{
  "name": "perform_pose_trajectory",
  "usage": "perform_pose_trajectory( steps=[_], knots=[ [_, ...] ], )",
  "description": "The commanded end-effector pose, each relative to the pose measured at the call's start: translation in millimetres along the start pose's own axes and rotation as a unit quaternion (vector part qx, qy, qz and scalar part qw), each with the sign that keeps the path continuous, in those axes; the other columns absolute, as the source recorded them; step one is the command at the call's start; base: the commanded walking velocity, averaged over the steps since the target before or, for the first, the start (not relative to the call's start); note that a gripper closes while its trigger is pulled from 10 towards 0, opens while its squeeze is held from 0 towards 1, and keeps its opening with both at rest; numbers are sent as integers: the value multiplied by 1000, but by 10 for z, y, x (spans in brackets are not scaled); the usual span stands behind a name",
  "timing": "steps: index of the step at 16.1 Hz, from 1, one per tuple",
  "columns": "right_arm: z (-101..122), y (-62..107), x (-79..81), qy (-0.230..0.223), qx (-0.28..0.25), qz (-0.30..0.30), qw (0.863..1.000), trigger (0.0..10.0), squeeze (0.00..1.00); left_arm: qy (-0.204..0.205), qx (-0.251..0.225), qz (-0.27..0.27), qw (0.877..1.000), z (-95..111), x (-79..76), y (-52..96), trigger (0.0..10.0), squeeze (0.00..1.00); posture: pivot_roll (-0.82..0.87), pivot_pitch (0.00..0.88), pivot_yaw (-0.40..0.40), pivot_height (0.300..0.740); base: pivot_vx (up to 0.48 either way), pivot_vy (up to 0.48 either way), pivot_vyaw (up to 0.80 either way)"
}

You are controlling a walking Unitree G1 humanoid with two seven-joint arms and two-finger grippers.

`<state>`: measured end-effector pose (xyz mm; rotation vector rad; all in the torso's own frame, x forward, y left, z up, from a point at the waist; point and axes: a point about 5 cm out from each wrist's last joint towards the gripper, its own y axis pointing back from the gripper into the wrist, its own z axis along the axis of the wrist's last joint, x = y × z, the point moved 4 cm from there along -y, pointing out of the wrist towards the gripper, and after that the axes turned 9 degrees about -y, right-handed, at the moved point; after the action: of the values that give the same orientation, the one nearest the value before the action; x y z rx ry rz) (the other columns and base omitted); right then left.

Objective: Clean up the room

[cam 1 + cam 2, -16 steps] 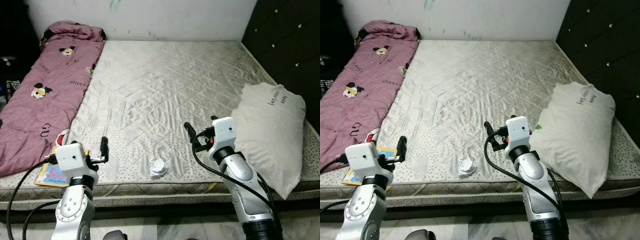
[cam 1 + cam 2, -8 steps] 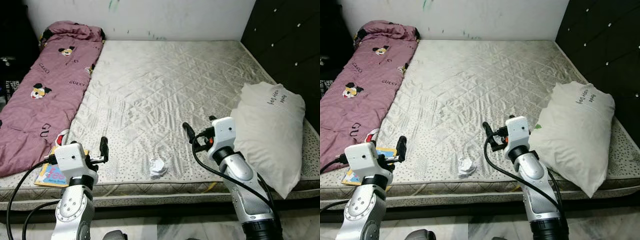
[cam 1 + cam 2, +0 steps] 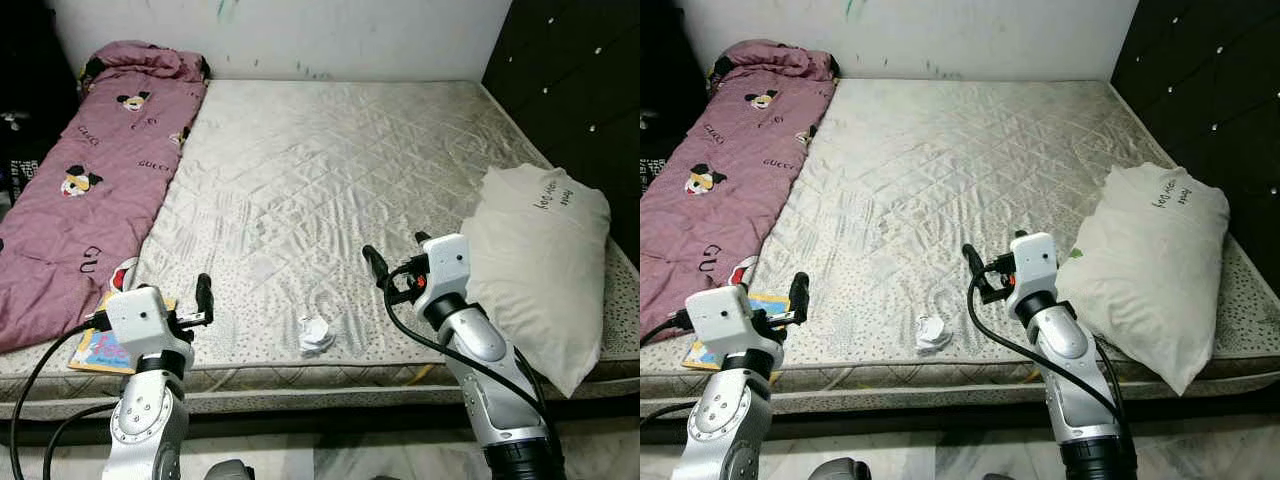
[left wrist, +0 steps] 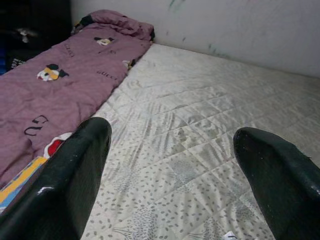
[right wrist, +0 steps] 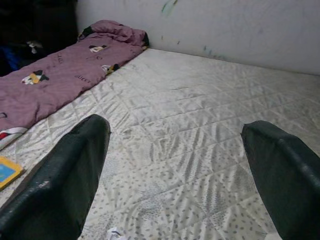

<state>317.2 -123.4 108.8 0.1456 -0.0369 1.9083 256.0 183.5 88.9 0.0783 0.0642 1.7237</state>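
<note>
Where the quilted grey mattress (image 3: pixel 330 180) meets its near edge, a small crumpled white paper wad (image 3: pixel 317 334) lies between the two grippers, touching neither. Left gripper (image 4: pixel 175 180) hovers to the wad's left, fingers spread wide, gripping nothing; a colourful flat book (image 3: pixel 100 348) lies beside it at the edge. Right gripper (image 5: pixel 175 175) hovers just beyond the wad, to its right, fingers likewise spread and empty. Further right rests a white pillow (image 3: pixel 540 265). Along the left side, reaching the far wall, lies a mauve cartoon-print quilt (image 3: pixel 90 180).

Crumpled white paper (image 3: pixel 317 335) lies on the mattress (image 3: pixel 330 180) (near its front edge).
</note>
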Motion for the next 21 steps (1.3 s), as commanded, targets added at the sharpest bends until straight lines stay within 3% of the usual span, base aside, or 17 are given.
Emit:
perform_pose_trajectory(
  steps=[1,8,11,14,18,21],
  knots=[
    [11,-4,2,-2,1,4,1000,10000,0,-1,5,4,1000,-8,7,1,10000,0,-41,21,-28,700,0,0,0],
    [13,-17,7,-2,5,11,1000,10000,0,9,11,16,1000,-15,28,-6,10000,0,-44,34,-33,620,0,0,0],
    [4,-54,13,-1,12,17,1000,10000,0,3,18,28,999,-19,52,-19,10000,0,-44,44,-38,620,0,0,0],
    [1,-85,37,4,18,28,999,10000,0,33,19,34,999,-25,86,-34,10000,0,-45,54,-43,620,0,0,0],
    [6,-87,56,3,21,40,999,10000,0,11,19,48,999,10,105,-22,10000,0,-42,67,-54,620,0,0,0],
    [2,-90,109,3,20,57,998,10000,0,39,18,46,998,-6,135,-9,10000,0,-36,61,-53,620,0,0,0]
  ],
)
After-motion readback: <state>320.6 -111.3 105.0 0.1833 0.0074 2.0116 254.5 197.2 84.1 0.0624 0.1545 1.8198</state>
